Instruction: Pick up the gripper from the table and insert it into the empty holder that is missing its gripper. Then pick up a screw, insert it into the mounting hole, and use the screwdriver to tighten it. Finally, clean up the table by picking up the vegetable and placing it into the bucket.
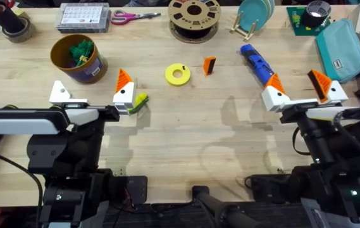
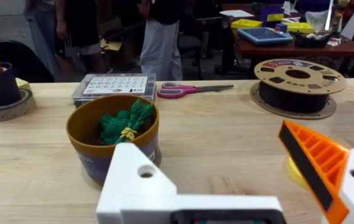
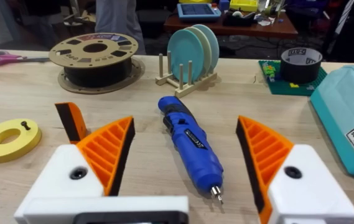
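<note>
Both tools are resting open on the table: right tool (image 1: 303, 93) is flanking the screwdriver (image 1: 257, 63); left tool (image 1: 91, 95), lacking one finger, is facing the bucket (image 1: 77, 58); a loose finger (image 1: 209, 65) is lying between them.

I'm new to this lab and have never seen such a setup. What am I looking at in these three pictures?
Two robot arms sit at a wooden table. One picture looks down from above; the other two come from cameras on each wrist. The left hand has one white block lacking its orange finger; the right hand has both. Both are open and hold nothing. On the table lie the loose orange finger, a blue screwdriver, a yellow ring with a screw on it, a small yellow-green toy vegetable beside the left hand, and a brown bucket holding a green leafy toy.
</note>
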